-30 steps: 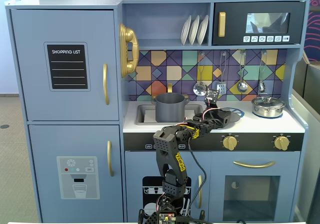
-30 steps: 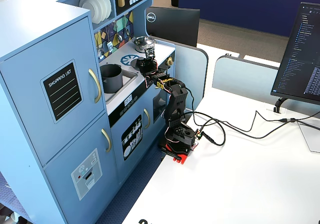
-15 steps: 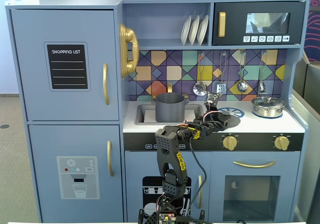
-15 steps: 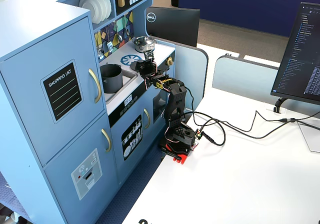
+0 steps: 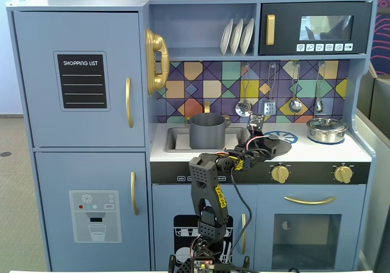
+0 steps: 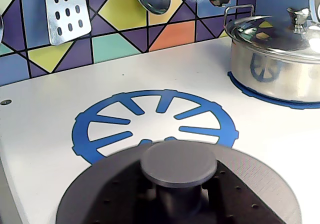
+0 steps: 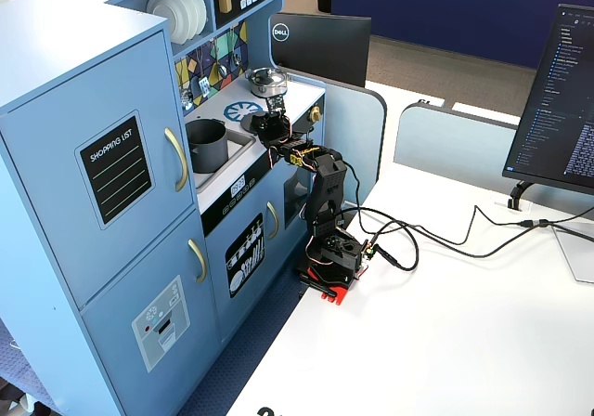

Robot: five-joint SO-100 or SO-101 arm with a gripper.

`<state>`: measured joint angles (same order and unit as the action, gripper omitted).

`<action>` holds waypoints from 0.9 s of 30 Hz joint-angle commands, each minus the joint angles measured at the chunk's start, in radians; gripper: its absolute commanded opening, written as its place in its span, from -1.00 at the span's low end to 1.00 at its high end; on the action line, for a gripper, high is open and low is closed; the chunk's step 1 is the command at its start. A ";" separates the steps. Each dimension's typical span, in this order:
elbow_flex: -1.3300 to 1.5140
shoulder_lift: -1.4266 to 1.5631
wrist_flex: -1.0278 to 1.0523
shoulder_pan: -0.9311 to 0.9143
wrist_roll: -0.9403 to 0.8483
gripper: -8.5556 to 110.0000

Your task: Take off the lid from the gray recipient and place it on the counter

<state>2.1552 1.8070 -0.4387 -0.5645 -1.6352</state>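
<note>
One silver pot [image 6: 280, 59] (lidded) beside burner print [image 6: 155, 121]

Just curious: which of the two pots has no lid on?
The tall dark gray pot in the sink; its top is open. The shiny silver pot on the right wears its lid.

You get bright, even room light in both fixed views, while the wrist view blurs the lid [image 6: 178, 163] at six o'clock and glare streaks the silver pot [image 6: 280, 59] (two o'clock).
</note>
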 commanded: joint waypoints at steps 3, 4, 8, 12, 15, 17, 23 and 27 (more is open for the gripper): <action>0.005 0.038 0.008 0.002 0.005 -0.52; 0.006 0.040 0.008 0.000 0.009 -0.48; 0.014 0.049 0.008 -0.014 0.020 -0.43; 0.026 0.058 0.009 -0.029 0.026 -0.42; 0.028 0.060 0.009 -0.041 0.025 -0.42; 0.023 0.060 0.009 -0.044 0.028 -0.42; 0.018 0.058 0.002 -0.049 0.026 -0.43; 0.020 0.052 -0.002 -0.060 0.023 -0.43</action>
<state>2.1813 1.8285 -0.4387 -0.6059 -1.6168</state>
